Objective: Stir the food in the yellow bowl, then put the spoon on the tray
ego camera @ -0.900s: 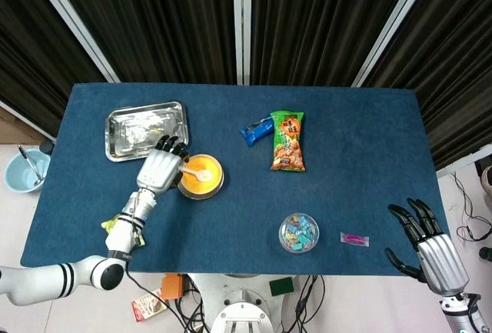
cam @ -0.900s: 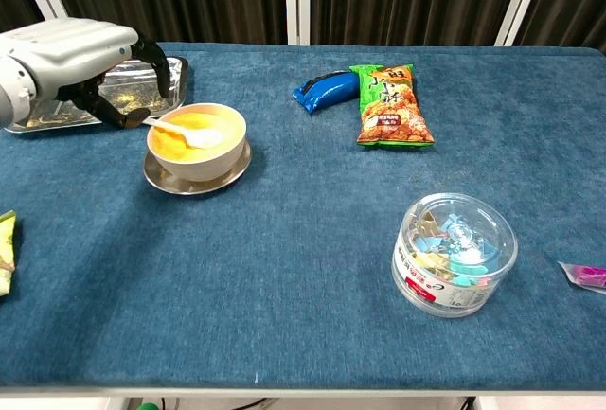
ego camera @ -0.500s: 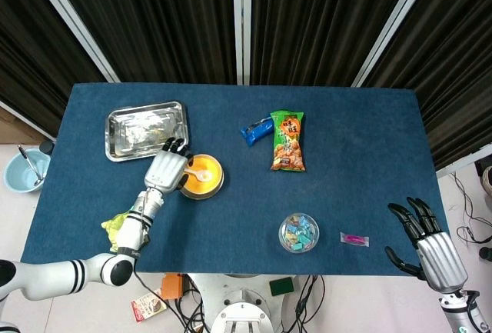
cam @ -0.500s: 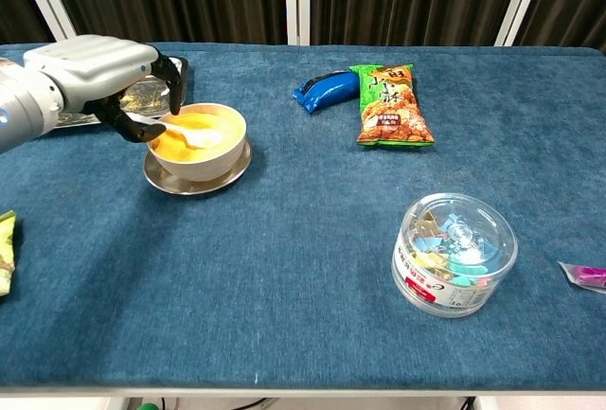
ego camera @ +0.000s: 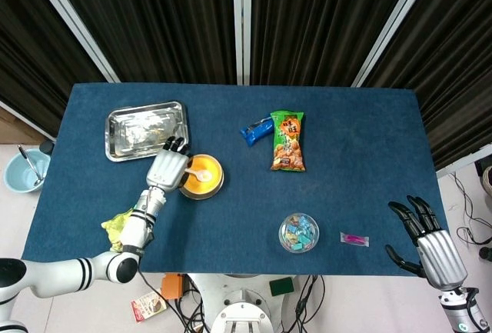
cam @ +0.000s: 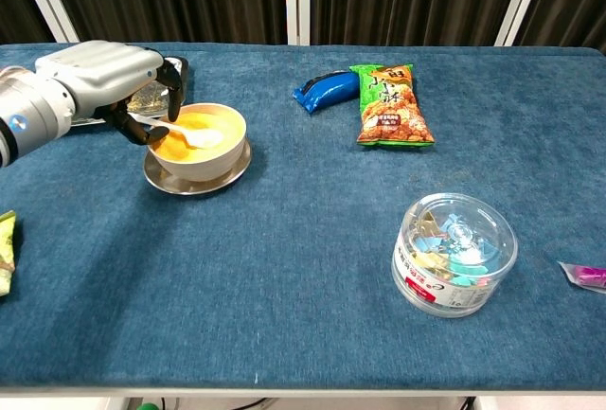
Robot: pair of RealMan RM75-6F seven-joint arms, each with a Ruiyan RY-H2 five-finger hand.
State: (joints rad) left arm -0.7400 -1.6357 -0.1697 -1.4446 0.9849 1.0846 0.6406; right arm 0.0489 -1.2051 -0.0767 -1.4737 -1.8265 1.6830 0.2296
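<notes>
The yellow bowl (ego camera: pixel 218 173) (cam: pixel 204 160) stands on a metal saucer left of the table's centre, with orange food in it. A white spoon (ego camera: pixel 201 174) (cam: pixel 194 134) lies in the bowl, its handle sticking out over the left rim. My left hand (ego camera: pixel 167 166) (cam: pixel 102 71) is at that rim. Its thumb lies under the handle and its fingers (cam: pixel 172 86) curve above it with a small gap. The metal tray (ego camera: pixel 146 107) lies just behind the hand. My right hand (ego camera: pixel 427 245) hangs off the table's front right corner, fingers spread and holding nothing.
A green snack bag (ego camera: pixel 287 141) and a blue packet (ego camera: pixel 256 129) lie behind centre. A clear round tub of coloured bits (ego camera: pixel 298 233) (cam: pixel 454 251) and a pink wrapper (ego camera: pixel 354 238) sit near the front right. A yellow-green packet (ego camera: pixel 115 225) lies at the front left edge.
My left hand has moved down a little at the bowl's left rim, and its fingers have come around the spoon handle. The spoon and the right hand have stayed put.
</notes>
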